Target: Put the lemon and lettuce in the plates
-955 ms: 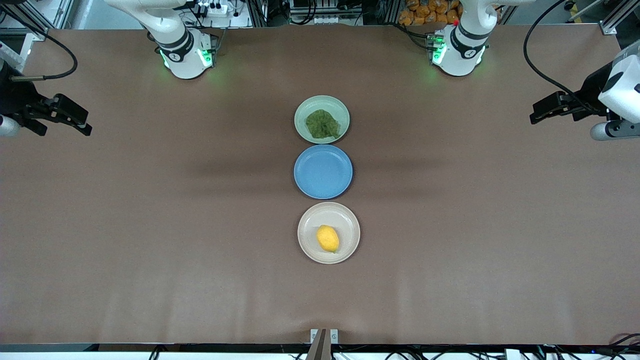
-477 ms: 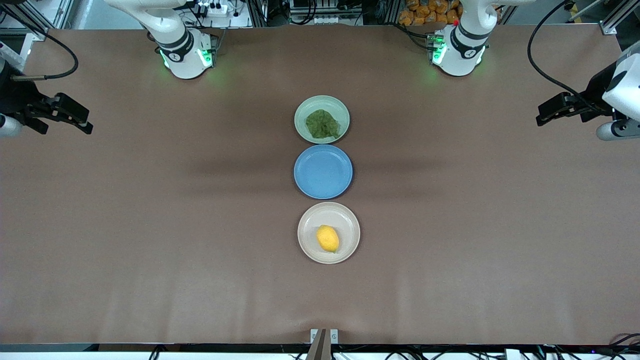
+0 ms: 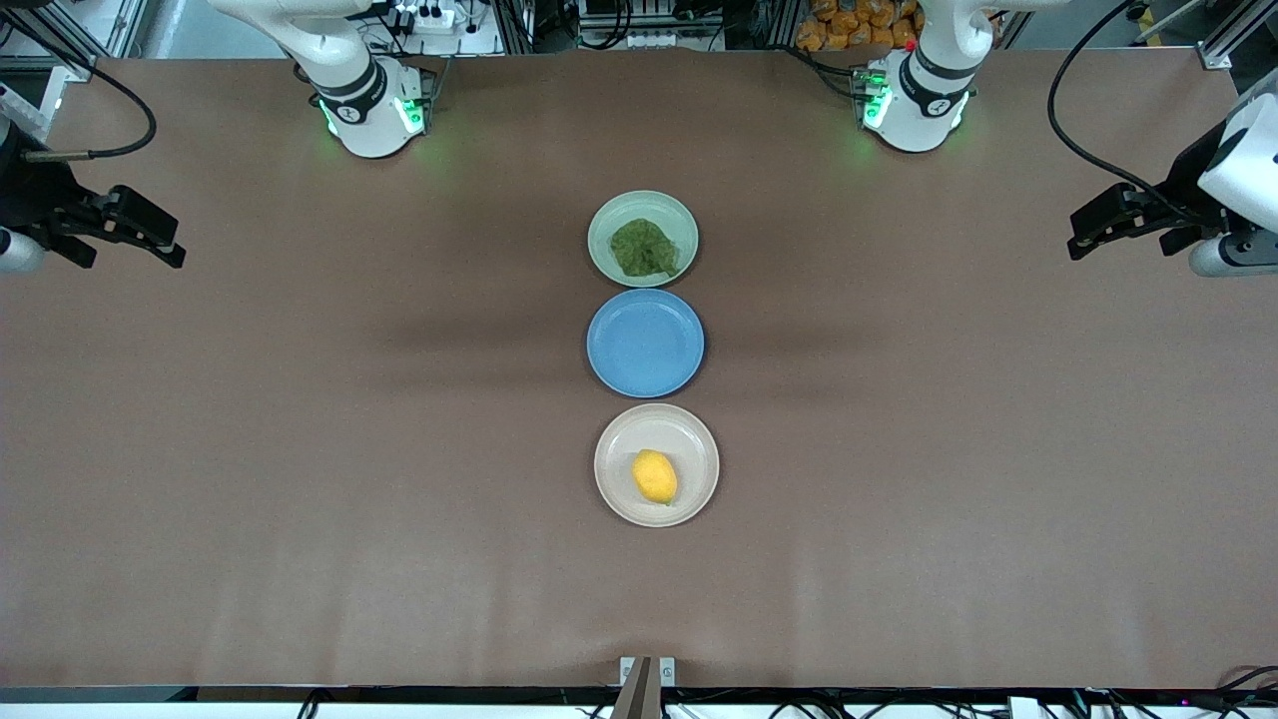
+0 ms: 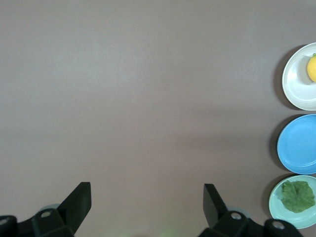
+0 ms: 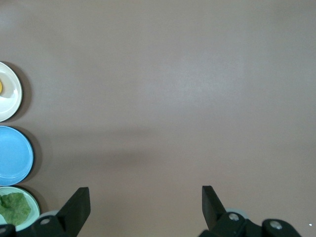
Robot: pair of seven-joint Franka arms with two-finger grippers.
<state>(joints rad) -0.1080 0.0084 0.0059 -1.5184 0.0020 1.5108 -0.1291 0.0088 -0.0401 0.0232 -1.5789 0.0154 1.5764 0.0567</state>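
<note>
The yellow lemon (image 3: 654, 476) lies in the beige plate (image 3: 682, 431), the plate nearest the front camera. The dark green lettuce (image 3: 644, 248) lies in the pale green plate (image 3: 607, 218), the one closest to the arms' bases. My left gripper (image 3: 1083, 232) hangs open over bare table at the left arm's end, holding nothing. My right gripper (image 3: 165, 240) hangs open over bare table at the right arm's end, also holding nothing. In the left wrist view the lemon (image 4: 312, 67) and lettuce (image 4: 297, 196) show far off from the open left gripper (image 4: 147, 190). The right wrist view has the lettuce (image 5: 14, 207) at its edge, well away from the open right gripper (image 5: 145, 192).
A blue plate (image 3: 645, 343) with nothing in it sits between the two other plates, all three in a row at mid-table. Brown table surface (image 3: 300, 449) stretches wide on both sides. The arms' bases (image 3: 369, 110) stand along the edge farthest from the front camera.
The left gripper drifted slightly toward its end of the table, then back a touch. The right gripper, plates, lemon and lettuce have not moved.
</note>
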